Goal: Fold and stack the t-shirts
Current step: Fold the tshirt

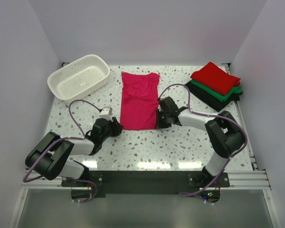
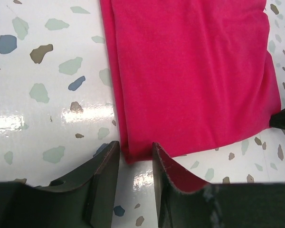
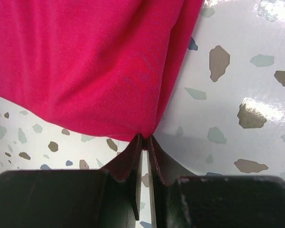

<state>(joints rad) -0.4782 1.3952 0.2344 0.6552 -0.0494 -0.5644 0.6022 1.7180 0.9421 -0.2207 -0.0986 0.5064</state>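
A white speckled terrazzo-pattern tabletop (image 1: 147,147) is enclosed by plain pale walls. At the upper left of the top view, a white plastic lattice basket (image 1: 80,88) is set on the table. Lower down, left of centre, the left gripper (image 1: 118,126) is lowered to the table at the lower left corner of the magenta-pink cloth t-shirt (image 1: 139,100). The shirt is laid flat in the middle of the frame, neck towards the top. The left jaws are parted, and the shirt's corner lies at the gap between their tips, unpinched. At the shirt's lower right corner, the right gripper (image 1: 157,118) is clamped on the hem, the cloth gathered into its tips. At the upper right, a folded red cloth t-shirt (image 1: 216,77) is stacked on a folded green t-shirt (image 1: 210,91), with a folded black t-shirt (image 1: 213,102) beneath.
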